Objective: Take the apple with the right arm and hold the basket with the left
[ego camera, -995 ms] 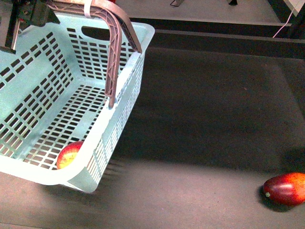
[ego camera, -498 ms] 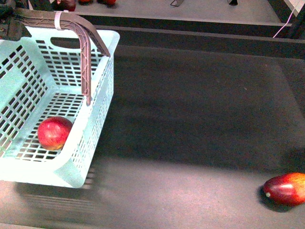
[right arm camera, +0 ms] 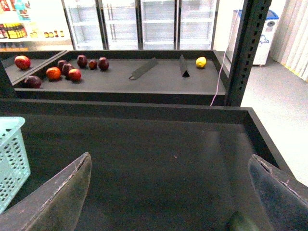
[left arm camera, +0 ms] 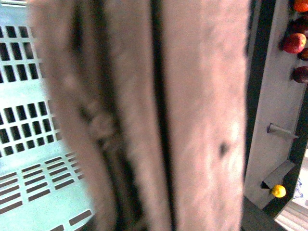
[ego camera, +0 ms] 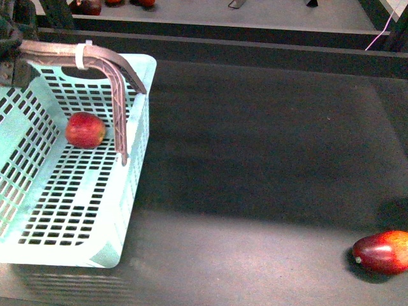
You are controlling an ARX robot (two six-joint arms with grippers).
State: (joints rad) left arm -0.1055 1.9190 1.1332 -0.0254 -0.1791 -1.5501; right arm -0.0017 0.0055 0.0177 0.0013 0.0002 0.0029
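front view dim over the dark surface with a paler lit band near the bottom, soft shadow hugging the oval fruit, left wrist view a total blur of brown handles right up close, right wrist view bright, fingers soft

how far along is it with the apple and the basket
Looks done: the apple already lies inside the basket, near its far wall. In hand: the left gripper sits at the basket's brown handles, which fill the left wrist view. The right gripper is open and empty. Left: seemingly nothing but holding the basket.
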